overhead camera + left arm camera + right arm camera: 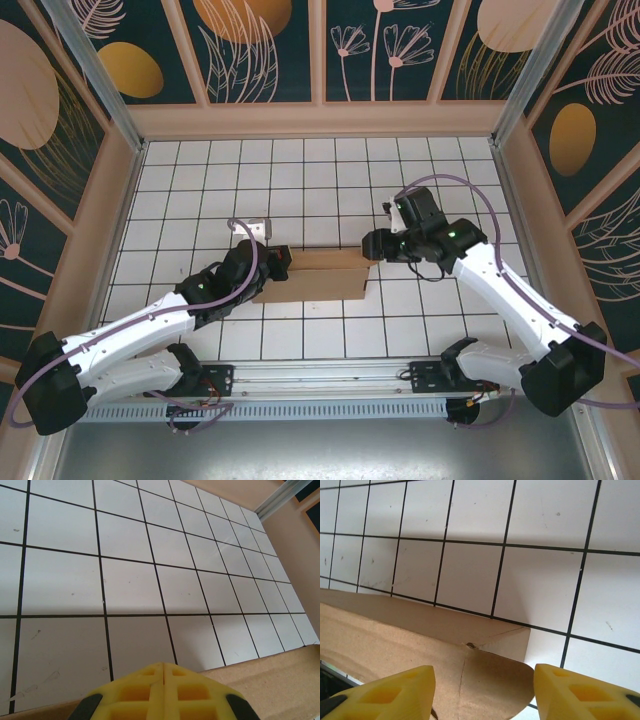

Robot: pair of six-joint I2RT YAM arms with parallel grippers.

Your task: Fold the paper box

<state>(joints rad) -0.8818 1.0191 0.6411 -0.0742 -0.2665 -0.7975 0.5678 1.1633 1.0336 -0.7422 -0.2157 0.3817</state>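
The paper box (318, 277) stood open at the middle of the white-tiled desk (300, 180), between the two arms. We saw the left tool (274, 262) at the cardboard's left end, its yellow pads (145, 682) pressed together. The right tool (485, 690) gaped wide over the box's right end.

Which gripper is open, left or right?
The right gripper: its yellow fingers stand wide apart over the plain brown cardboard paper box. The left gripper has its yellow fingers pressed together.
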